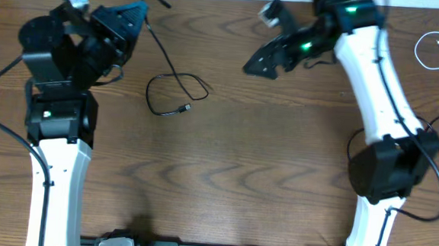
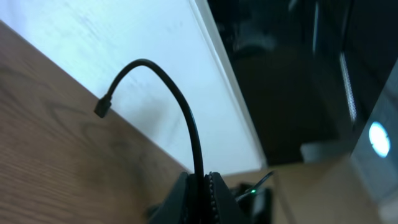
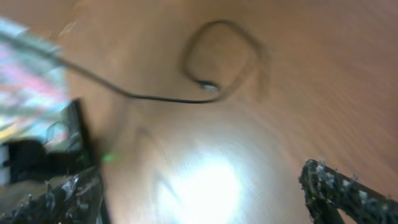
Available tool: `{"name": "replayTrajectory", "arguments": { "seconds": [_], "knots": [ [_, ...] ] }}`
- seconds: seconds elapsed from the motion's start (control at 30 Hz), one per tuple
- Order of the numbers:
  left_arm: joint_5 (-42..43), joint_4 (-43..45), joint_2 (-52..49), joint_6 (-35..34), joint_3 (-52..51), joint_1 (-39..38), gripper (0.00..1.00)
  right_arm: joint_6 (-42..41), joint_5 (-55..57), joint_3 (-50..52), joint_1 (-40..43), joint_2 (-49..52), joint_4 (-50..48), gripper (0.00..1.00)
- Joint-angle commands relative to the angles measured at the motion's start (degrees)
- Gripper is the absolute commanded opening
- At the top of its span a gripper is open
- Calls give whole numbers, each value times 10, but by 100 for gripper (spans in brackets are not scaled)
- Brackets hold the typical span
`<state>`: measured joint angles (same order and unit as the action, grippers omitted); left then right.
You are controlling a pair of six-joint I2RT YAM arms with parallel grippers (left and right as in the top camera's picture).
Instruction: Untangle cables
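well, black cable (image 2: 144, 61) in left pincer (image 2: 202, 180)

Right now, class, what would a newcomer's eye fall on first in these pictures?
A black cable loops across the middle, pinched near one end in the shut left gripper. A white cable lies coiled alone at the right edge, and the right gripper hangs open between them.
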<state>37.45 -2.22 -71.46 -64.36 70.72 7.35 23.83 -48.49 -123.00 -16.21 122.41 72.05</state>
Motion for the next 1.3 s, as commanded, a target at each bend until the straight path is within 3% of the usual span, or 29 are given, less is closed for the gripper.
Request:
{"name": "replayTrajectory", "arguments": {
  "seconds": [0.0, 0.1, 0.3, 0.5, 0.63, 0.7, 0.73, 0.8, 0.83, 0.87, 1.1, 1.27],
  "knots": [
    [10, 9, 8, -80, 12, 28, 7, 118, -141, 6, -16, 35, 2, 92],
    [27, 18, 8, -91, 12, 46, 7, 190, -202, 6, -41, 66, 9, 91],
    [46, 19, 8, -90, 12, 58, 7, 262, -205, 6, -103, 111, 1, 91],
    [46, 19, 8, -90, 12, 58, 8, 262, -205, 6, -155, 130, -65, 86],
    [52, 18, 8, -90, 12, 58, 7, 209, -200, 5, -179, 131, -130, 82],
    [55, 18, 8, -90, 12, 58, 8, 169, -189, 5, -188, 131, -163, 73],
    [55, 18, 8, -90, 12, 58, 8, 152, -182, 5, -189, 131, -175, 64],
    [55, 18, 7, -88, 12, 58, 7, 120, -172, 5, -190, 131, -194, 37],
    [55, 15, 7, -88, 12, 58, 8, 101, -167, 5, -190, 131, -202, 12],
    [55, 11, 7, -88, 12, 58, 8, 75, -158, 5, -189, 131, -210, 1],
    [51, -44, 7, -2, 11, 58, 9, -85, -87, 4, -145, 123, -208, 1],
    [30, -119, 7, 89, 11, 58, 49, -120, 13, 4, -83, 71, -147, 1]
  ]
}}
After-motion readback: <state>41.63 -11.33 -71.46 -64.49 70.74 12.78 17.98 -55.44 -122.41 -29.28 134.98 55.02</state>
